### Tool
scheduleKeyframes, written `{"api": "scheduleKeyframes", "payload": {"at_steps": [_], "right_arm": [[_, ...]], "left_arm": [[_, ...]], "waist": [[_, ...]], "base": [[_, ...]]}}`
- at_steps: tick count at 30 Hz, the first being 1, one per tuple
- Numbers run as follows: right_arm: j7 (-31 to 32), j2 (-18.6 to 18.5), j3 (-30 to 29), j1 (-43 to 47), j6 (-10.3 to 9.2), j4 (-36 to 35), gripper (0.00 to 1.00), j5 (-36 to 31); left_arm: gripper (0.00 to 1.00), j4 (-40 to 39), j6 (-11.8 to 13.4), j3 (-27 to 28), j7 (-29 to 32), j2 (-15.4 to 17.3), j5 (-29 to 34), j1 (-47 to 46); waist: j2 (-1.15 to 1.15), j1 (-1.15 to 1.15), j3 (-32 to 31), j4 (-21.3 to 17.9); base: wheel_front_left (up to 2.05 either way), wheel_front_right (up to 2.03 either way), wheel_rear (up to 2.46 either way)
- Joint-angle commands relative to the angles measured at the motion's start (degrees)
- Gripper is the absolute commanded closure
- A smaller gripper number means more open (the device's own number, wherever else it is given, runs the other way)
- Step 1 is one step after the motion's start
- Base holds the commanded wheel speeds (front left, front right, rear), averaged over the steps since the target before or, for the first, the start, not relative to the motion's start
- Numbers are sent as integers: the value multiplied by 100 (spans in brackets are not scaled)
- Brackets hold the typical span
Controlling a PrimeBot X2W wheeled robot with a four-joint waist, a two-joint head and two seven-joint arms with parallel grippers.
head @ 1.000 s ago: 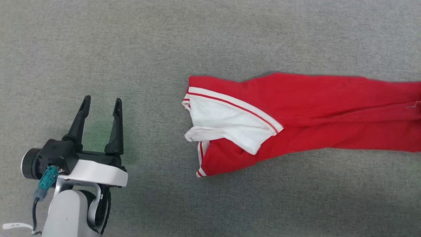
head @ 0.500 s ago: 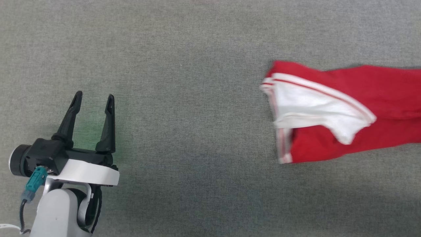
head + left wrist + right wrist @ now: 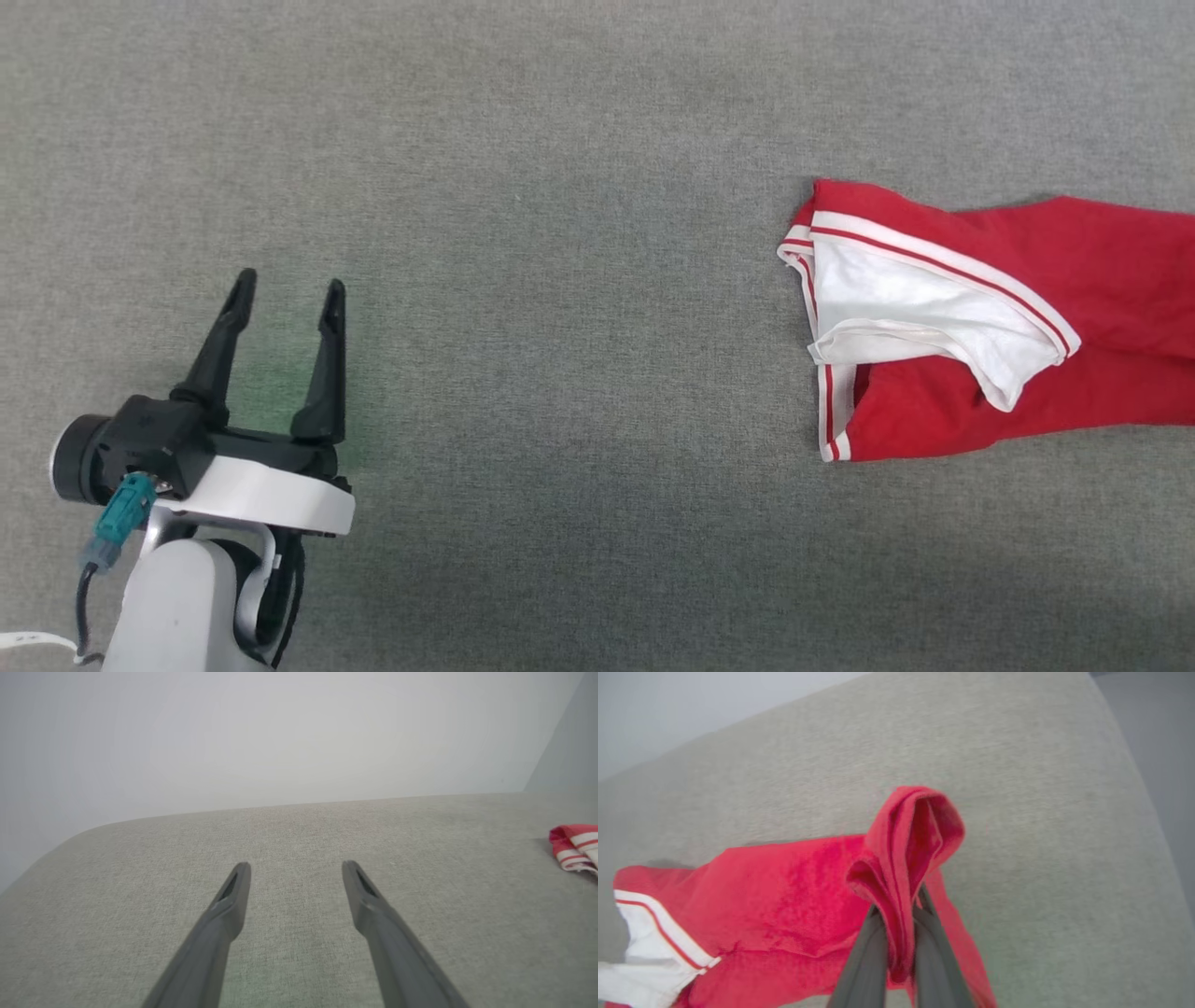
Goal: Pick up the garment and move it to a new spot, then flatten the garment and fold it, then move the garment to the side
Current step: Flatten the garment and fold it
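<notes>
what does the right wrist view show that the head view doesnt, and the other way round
Right wrist view: the right gripper shut on a bunched fold of the red jersey, that fold raised above the surface.
Head view: the left gripper, open and holding nothing, well to the left of the jersey.
Both: the jersey's red body and its white sleeve end with red-and-white striped trim, lying on the gray fabric surface.

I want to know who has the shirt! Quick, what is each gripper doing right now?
Left gripper: jaws open, holding nothing.
Right gripper: jaws shut on the garment.
</notes>
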Motion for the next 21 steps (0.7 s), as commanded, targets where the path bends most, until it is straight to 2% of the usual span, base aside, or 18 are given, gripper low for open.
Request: {"api": "scheduleKeyframes", "payload": {"at_steps": [1, 7, 11, 15, 21], "right_arm": [[39, 85, 100, 103, 1, -205, 100, 48], [257, 297, 799, 341, 1, -1502, 100, 142], [469, 485, 1410, 256, 1, -2114, 100, 94], [717, 750, 2144, -24, 1, -2433, 100, -115], [866, 1011, 2906, -438, 1, -2344, 100, -346]], "left_arm": [[0, -5, -11, -1, -28, -22, -4, 51], [0, 63, -5, -33, -28, -37, -70, 120], [0, 78, -5, -60, -28, -71, -61, 124], [0, 165, -4, -105, -28, -157, -64, 125], [0, 186, -4, -119, -28, -242, -83, 73]], "waist": [[0, 0, -31, 17], [0, 0, -155, 105], [0, 0, -212, 210], [0, 0, -233, 386], [0, 0, -201, 545]], "base": [[0, 0, 0], [0, 0, 0], [0, 0, 0], [0, 0, 0], [0, 0, 0]]}}
